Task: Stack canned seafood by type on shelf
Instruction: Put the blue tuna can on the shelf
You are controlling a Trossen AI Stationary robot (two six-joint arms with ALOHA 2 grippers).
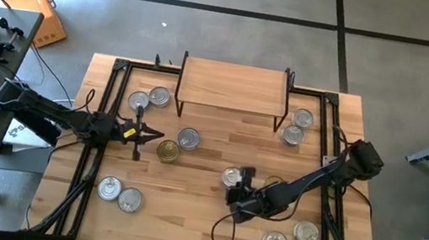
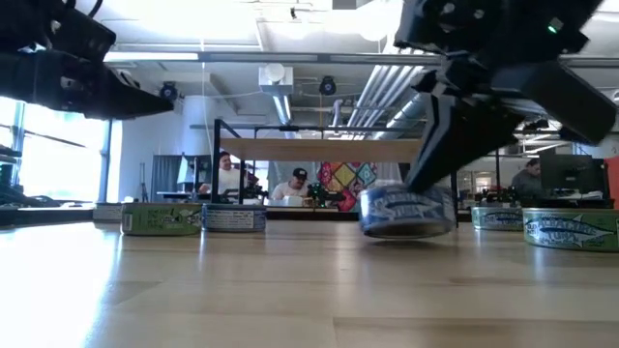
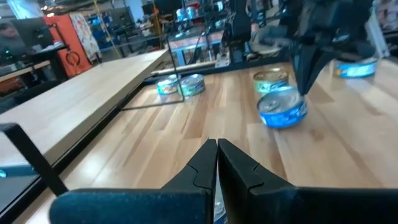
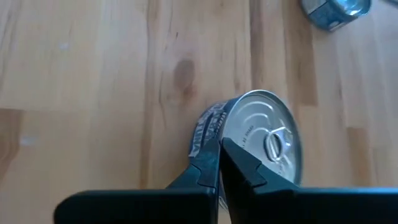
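Wooden tabletop (image 1: 201,212), pale planks, grey concrete floor around it; an office with seated people shows beyond in the low view.

Shelf (image 1: 234,86): small wooden rack on thin black legs, at the far middle of the tabletop. Top surface bare; no tin stands on it. Nothing stacked yet, so I judge the task barely begun.

Tins, placed from the shelf:
- two silver-lidded just off its left end (image 1: 150,98);
- two just off its right end (image 1: 297,126);
- one silver (image 1: 188,138) and one gold (image 1: 167,150) in front of it, left of centre;
- two well in front, toward the near-left corner (image 1: 118,193);
- two well in front, toward the near-right corner (image 1: 290,239);
- one blue-labelled tin (image 4: 258,140) in front of the shelf, right of centre, under the right hand.

Right hand (image 4: 219,163): fingers clenched together, tips pressing at the rim and blue side label of that tin, not around it. In the low view the tin (image 2: 406,213) looks slightly tipped against the dark fingers; whether it is truly gripped I cannot tell.

Left hand (image 3: 217,155): clenched on nothing, hovering in front of the shelf's left half, near the gold tin.

Handling note, as judgement: a pinch on the rim is likely to slip. Better to part the fingers, straddle the tin across its width, then close, lift level, and carry it to one end of the shelf, keeping like labels together.
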